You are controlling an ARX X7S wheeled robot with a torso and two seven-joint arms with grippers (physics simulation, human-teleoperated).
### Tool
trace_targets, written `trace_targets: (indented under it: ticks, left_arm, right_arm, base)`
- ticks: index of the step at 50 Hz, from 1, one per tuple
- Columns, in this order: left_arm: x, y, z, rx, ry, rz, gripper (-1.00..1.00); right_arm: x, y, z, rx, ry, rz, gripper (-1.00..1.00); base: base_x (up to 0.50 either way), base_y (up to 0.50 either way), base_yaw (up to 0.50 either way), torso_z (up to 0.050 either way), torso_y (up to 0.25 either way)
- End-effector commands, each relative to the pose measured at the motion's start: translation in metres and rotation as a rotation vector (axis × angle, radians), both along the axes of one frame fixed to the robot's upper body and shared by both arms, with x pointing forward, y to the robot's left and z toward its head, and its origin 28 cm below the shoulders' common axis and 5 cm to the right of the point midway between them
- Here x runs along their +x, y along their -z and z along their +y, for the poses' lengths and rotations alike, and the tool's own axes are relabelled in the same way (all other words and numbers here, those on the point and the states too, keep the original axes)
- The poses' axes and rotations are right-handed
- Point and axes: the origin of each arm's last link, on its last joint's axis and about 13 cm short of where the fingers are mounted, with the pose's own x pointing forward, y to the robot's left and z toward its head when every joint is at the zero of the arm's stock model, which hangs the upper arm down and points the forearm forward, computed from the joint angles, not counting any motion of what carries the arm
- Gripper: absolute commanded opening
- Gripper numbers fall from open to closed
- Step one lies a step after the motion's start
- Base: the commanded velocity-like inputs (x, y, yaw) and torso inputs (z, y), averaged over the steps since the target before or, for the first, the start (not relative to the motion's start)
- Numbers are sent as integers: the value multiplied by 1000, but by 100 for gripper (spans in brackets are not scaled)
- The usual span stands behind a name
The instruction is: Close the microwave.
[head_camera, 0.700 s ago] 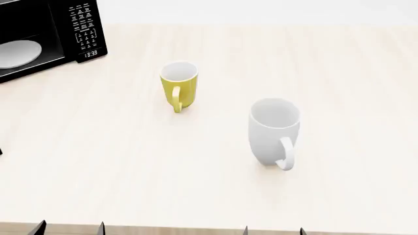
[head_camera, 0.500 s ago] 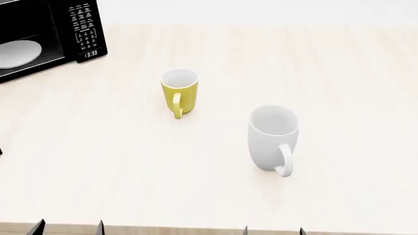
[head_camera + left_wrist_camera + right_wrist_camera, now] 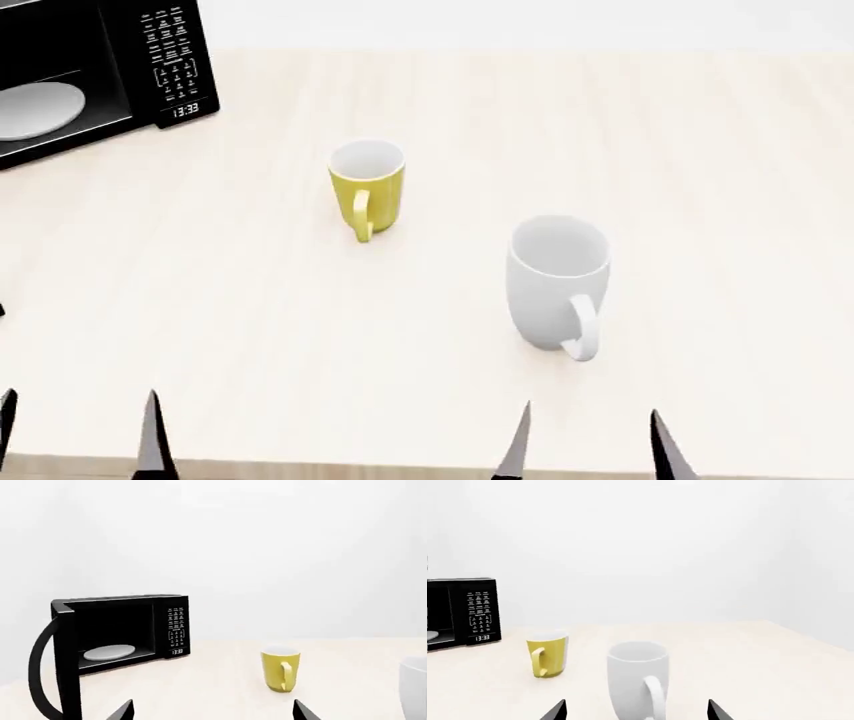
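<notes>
The black microwave [image 3: 94, 75] stands at the table's far left with its cavity exposed and the white turntable plate [image 3: 34, 108] showing inside. In the left wrist view the microwave [image 3: 127, 627] has its door [image 3: 67, 665] swung out toward me, edge-on, with the curved handle [image 3: 39, 672] on it. My left gripper [image 3: 78, 440] is open near the table's front edge, well short of the door. My right gripper [image 3: 590, 445] is open too, just in front of a white mug. Neither holds anything.
A yellow mug [image 3: 366, 188] stands mid-table, handle toward me. A taller white mug [image 3: 557, 285] stands nearer, to the right, directly ahead of the right gripper [image 3: 637, 711]. The pale wooden table [image 3: 694, 130] stretches wide to the right and back.
Both pairs of fingertips have pushed forward, farther over the table's front edge. Both mugs sit slightly nearer to me than in the earliest frame. The microwave is unchanged.
</notes>
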Motion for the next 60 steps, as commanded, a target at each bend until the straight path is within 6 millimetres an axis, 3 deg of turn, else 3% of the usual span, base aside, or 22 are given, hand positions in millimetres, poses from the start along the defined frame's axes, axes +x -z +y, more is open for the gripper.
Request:
trace_targets:
  ticks: [1, 6, 19, 60]
  left_arm:
    - [-29, -83, 8, 65, -74, -494, 100]
    - [-33, -88, 11, 50, -91, -531, 100]
    - [-31, -85, 10, 36, -91, -499, 100]
    - [-31, -79, 6, 44, -62, -458, 100]
  right_arm:
    - [-19, -84, -5, -11, 87, -537, 100]
    - [-30, -104, -8, -41, 148, -691, 100]
    - [-27, -96, -6, -67, 152, -660, 100]
    - [-30, -89, 0, -96, 129, -664, 100]
  base:
    - [0, 0, 0, 0, 0]
    - [0, 0, 0, 0, 0]
    - [0, 28, 0, 0, 0]
    - [0, 500, 0, 0, 0]
